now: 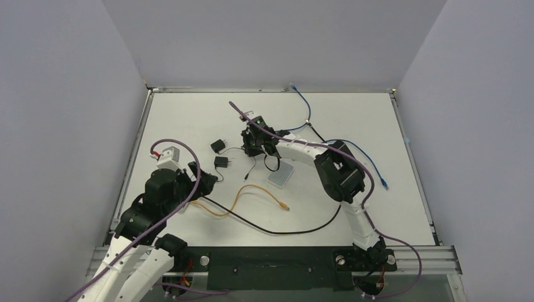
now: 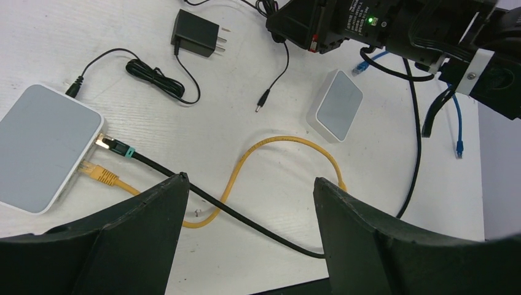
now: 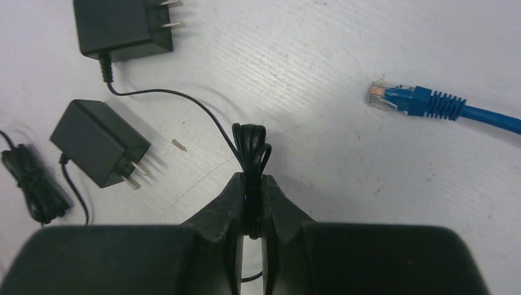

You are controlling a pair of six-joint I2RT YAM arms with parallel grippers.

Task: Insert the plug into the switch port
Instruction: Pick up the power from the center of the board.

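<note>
While the right gripper (image 3: pixel 253 182) is pinched tight on a folded bundle of thin black cord (image 3: pixel 250 138), the left gripper (image 2: pixel 250 181) hangs above the table (image 2: pixel 61 37) with its jaws wide apart, holding nothing. The barrel plug (image 2: pixel 262 104) lies on the table near the small white box (image 2: pixel 336 104), not touching it. The port on the box's narrow edge cannot be made out.

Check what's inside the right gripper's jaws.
A folded bundle of thin black cord, pinched in the right gripper, its loop poking past the fingertips. The cord runs to the upper black adapter. How far the bundle reaches back between the fingers is hidden.
</note>
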